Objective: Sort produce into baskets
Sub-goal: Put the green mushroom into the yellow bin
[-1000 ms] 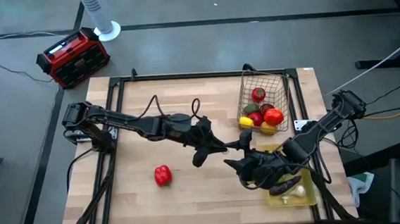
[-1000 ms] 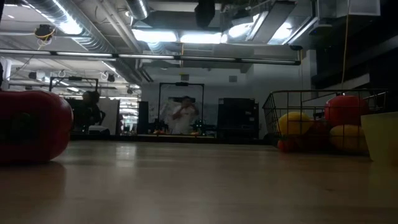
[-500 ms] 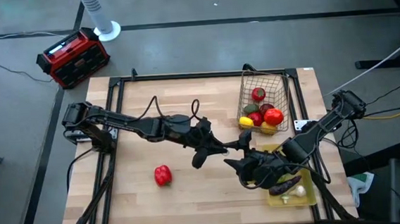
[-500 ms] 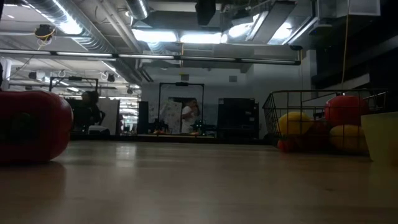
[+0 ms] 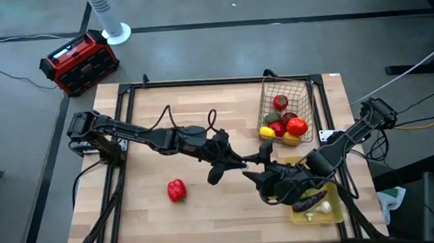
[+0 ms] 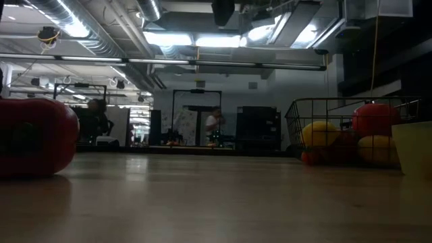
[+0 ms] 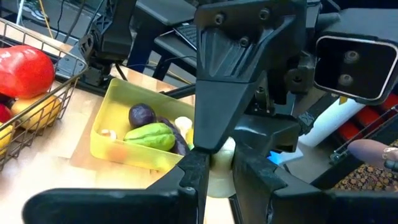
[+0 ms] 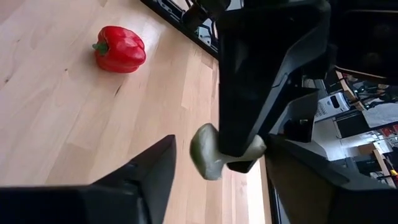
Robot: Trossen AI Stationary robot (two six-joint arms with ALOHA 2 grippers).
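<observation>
At mid-table, the right pincer (image 5: 257, 174) has narrowed slightly.

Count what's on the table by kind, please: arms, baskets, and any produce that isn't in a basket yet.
Arms: 2 (left arm, right arm)
Baskets: 2 (wire basket, yellow tray)
Red pepper loose on the table: 1
Pale piece held in the left claw: 1
Total: 6
</observation>
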